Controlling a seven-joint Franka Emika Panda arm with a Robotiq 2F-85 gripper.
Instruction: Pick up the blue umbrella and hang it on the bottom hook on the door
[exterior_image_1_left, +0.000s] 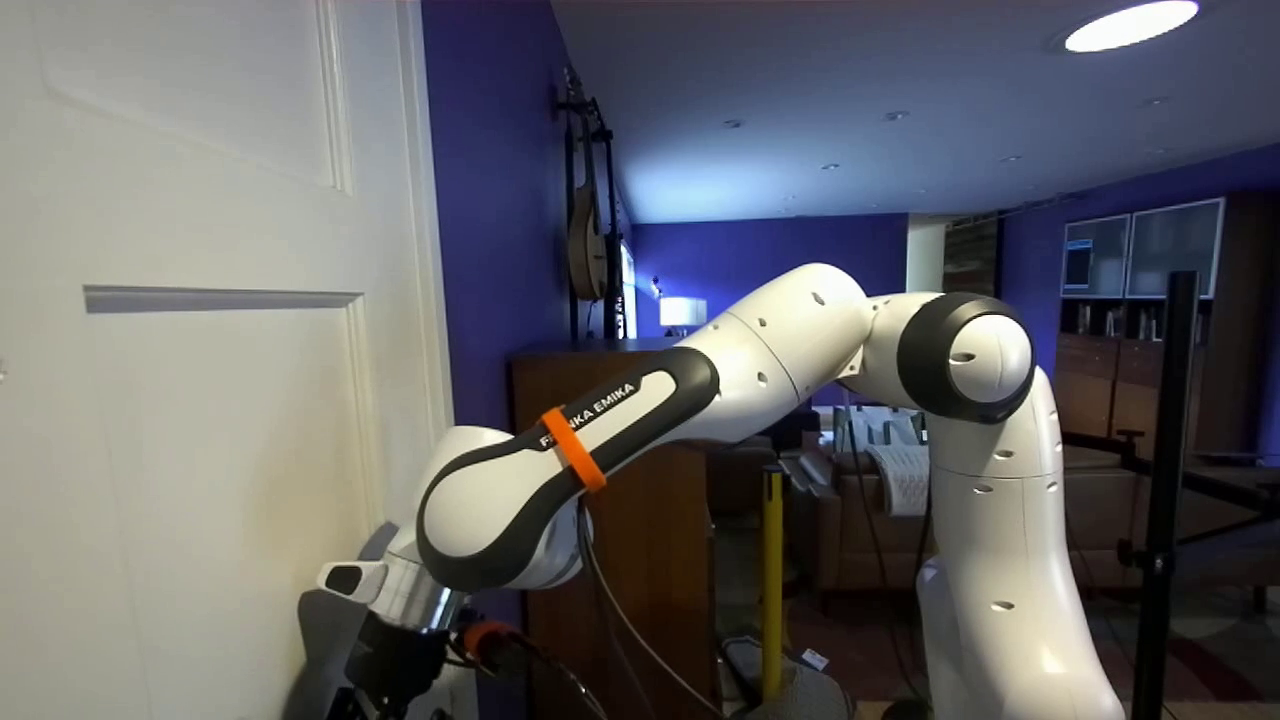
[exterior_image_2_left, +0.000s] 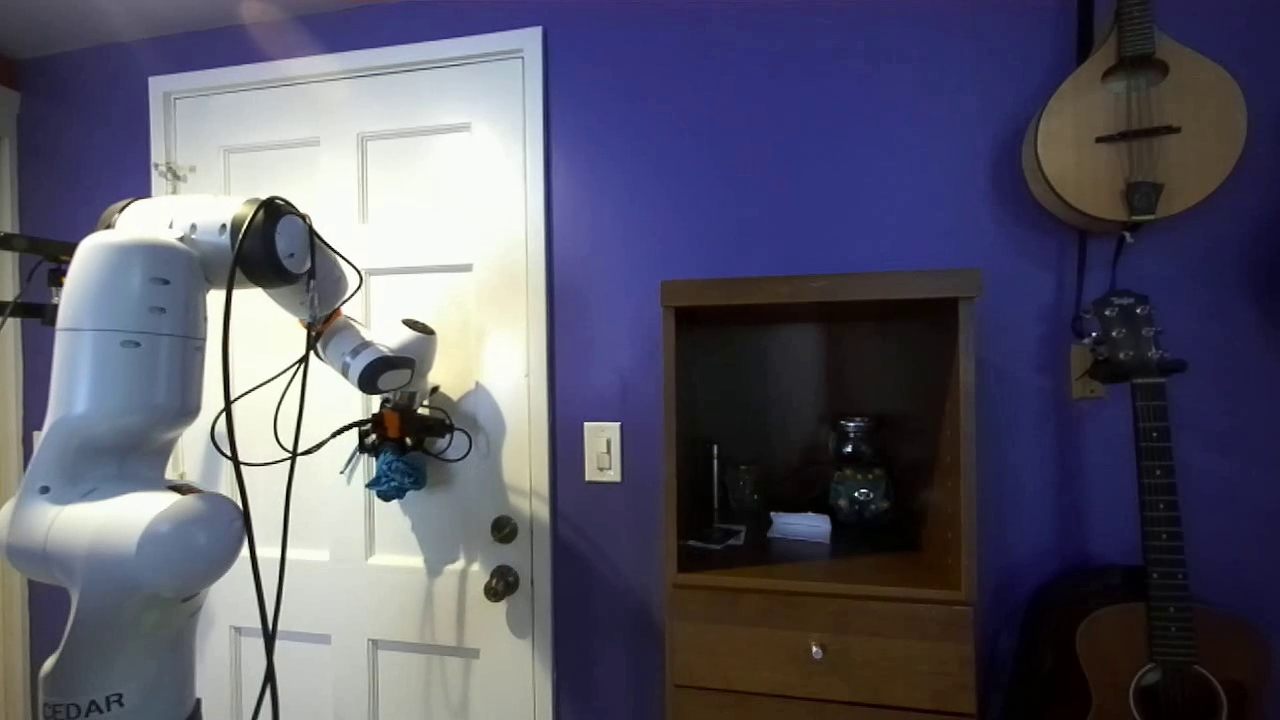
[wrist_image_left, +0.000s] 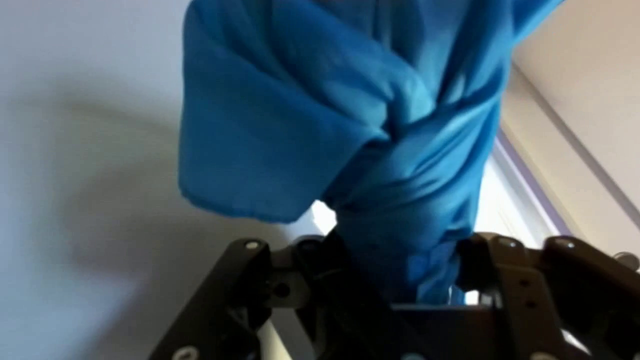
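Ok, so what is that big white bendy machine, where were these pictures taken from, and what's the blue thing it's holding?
It's a white, jointed robot arm. Two pictures come from cameras outside it, looking from different places. The close-up comes from a camera on its wrist, right by its "hand", a black, two-fingered gripper. It's squeezing a crumpled, bright blue cloth umbrella in front of a tall, white, panelled door. Inside a brown wooden cabinet rests a small white thing, maybe folded paper.

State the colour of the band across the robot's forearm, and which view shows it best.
Orange; the band shows best in an exterior view.
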